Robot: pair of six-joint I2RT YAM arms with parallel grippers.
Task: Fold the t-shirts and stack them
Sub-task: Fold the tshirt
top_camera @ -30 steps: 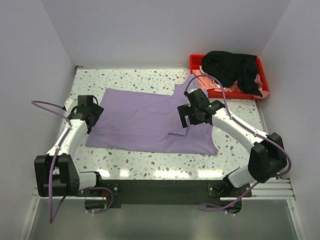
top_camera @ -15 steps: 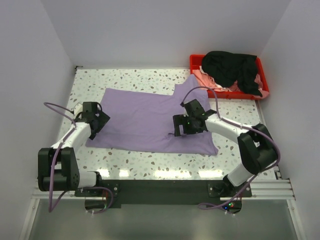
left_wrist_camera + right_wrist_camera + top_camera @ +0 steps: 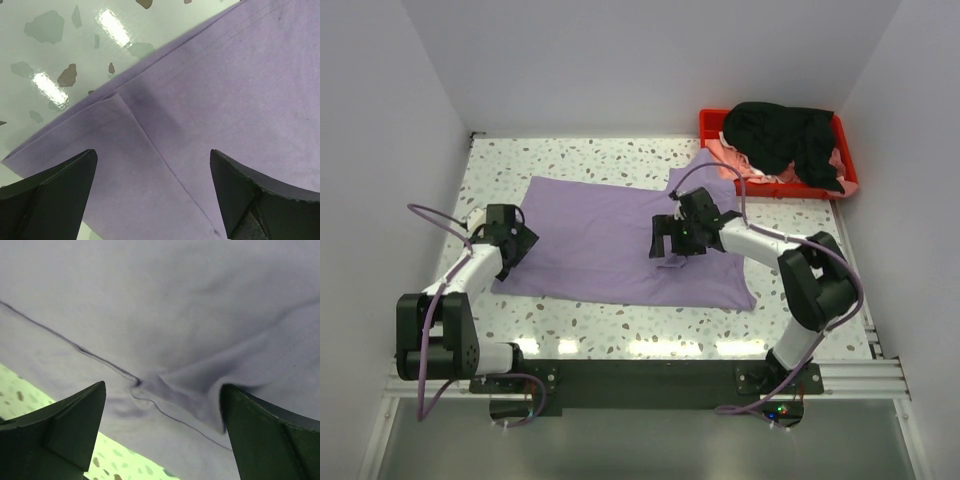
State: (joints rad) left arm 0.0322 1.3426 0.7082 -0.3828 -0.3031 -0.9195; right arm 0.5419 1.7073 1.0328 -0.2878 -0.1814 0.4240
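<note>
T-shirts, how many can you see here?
3. The lavender t-shirt lies spread flat on the table. The black t-shirt is heaped in the red tray, and the pink t-shirt peeks out beneath it. More could be hidden under that heap.

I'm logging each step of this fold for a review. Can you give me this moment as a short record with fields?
lavender t-shirt: spread out on the table, partly folded
left gripper: jaws open, over the shirt's left-hand edge
right gripper: jaws open, over a wrinkle in the shirt's right half
black t-shirt: heaped in the red tray
pink t-shirt: in the tray, partly under the black one
</note>
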